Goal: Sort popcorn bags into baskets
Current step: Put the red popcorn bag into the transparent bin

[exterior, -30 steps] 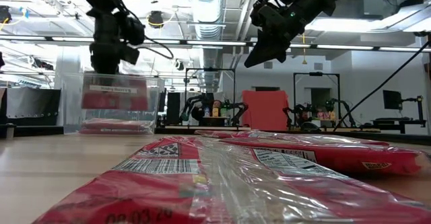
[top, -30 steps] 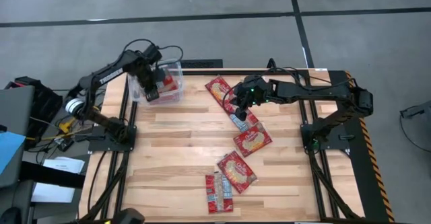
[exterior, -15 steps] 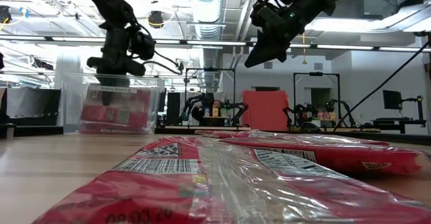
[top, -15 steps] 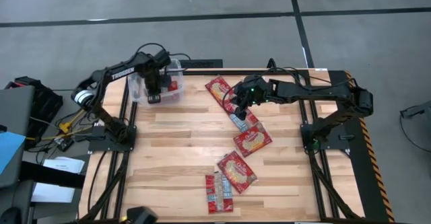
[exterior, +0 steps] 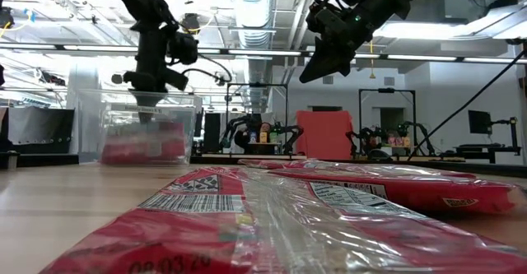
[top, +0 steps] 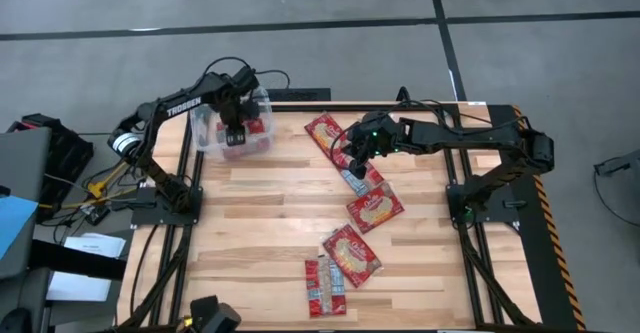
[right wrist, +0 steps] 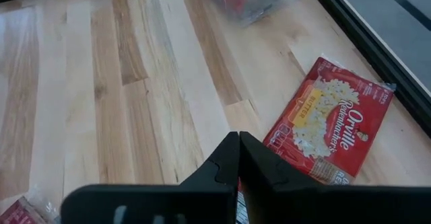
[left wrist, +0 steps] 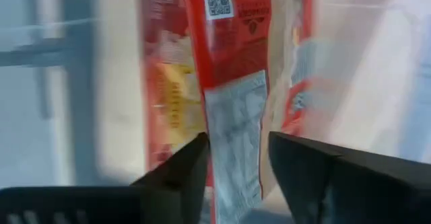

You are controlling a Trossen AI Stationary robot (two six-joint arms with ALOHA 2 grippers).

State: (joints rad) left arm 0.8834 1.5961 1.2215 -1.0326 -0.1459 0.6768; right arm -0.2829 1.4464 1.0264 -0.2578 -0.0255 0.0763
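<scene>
Bags [top: 375, 209] lay flat, light, crinkly, slick-wrapped; best pinched at an edge. My left gripper [left wrist: 237, 158] stood parted over the tub [top: 262, 141]; right gripper [right wrist: 238, 158] clenched empty.

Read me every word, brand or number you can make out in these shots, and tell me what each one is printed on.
"Orville Redenbacher's": on the popcorn bag lying flat on the table, right wrist view.
"BUTTER": yellow strip on that same bag.
"TROSSEN": along the left arm, high view.
QR code and small print on the bag ahead of the left hand: too blurred to read.
Barcode digits on the nearest bag, low view: partly cut off and blurred, not readable.
</scene>
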